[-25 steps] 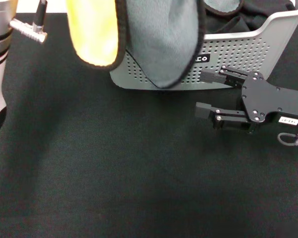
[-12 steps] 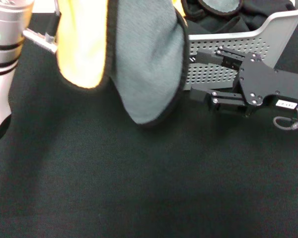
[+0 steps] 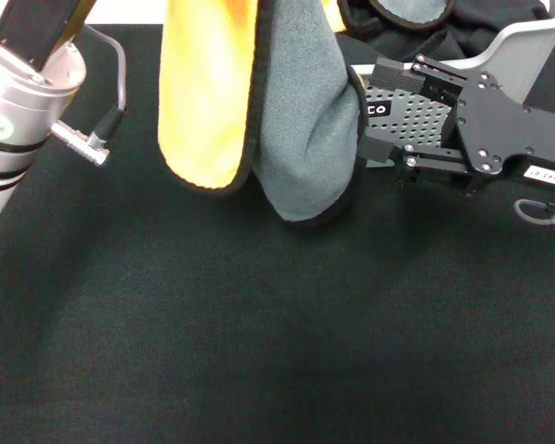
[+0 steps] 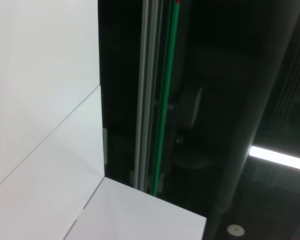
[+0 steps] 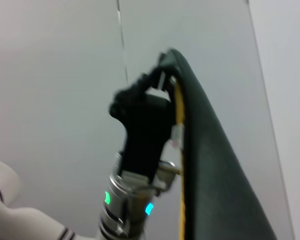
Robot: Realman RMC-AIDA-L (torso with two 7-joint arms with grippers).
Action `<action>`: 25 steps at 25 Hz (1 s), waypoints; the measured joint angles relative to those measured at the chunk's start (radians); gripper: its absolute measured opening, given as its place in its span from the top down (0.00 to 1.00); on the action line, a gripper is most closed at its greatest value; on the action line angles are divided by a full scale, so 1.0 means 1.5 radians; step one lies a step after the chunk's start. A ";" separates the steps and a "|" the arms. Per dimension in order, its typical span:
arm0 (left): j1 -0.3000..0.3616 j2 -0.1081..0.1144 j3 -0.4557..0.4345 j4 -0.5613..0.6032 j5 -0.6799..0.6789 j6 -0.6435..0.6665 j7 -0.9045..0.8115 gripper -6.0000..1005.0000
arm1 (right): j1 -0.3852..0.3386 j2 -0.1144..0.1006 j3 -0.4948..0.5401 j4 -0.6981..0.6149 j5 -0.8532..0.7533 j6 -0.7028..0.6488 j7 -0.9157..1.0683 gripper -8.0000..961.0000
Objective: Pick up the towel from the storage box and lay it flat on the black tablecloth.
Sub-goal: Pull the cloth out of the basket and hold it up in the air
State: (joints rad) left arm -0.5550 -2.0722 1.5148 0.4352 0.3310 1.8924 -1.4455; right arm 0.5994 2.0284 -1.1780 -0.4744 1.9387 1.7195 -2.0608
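The towel (image 3: 287,120) hangs folded from above the head view, its yellow face (image 3: 203,102) to the left and its grey-teal face to the right, with the bottom hem just above the black tablecloth (image 3: 259,351). In the right wrist view my left gripper (image 5: 162,77) is shut on the top edge of the towel (image 5: 215,170). My right gripper (image 3: 381,111) stands open beside the towel's right edge, in front of the storage box (image 3: 536,32). The left wrist view shows only walls and ceiling.
Bunched black cloths (image 3: 398,37) and a bit of another grey-teal cloth (image 3: 409,9) lie in the box at the back right. My silver left arm (image 3: 23,102) stands at the far left.
The hanging towel swung left, then back right, in front of the box. My right gripper rose beside the towel's edge. The left arm lowered.
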 joint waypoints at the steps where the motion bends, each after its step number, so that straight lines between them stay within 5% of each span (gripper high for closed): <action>1: 0.001 0.001 -0.001 -0.004 -0.001 -0.001 0.005 0.98 | 0.000 0.000 -0.001 -0.003 0.003 0.006 0.000 0.18; 14: -0.028 -0.023 -0.025 -0.024 -0.037 -0.012 0.028 0.98 | 0.017 0.000 -0.105 -0.007 0.064 -0.006 -0.016 0.18; 25: -0.056 -0.024 0.098 -0.017 -0.170 -0.030 0.043 0.97 | 0.033 0.000 -0.270 -0.008 0.173 -0.140 -0.035 0.18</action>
State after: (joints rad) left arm -0.6388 -2.1077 1.6626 0.4091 0.0759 1.8471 -1.3813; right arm 0.6494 2.0279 -1.5834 -0.4869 2.1985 1.5089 -2.1136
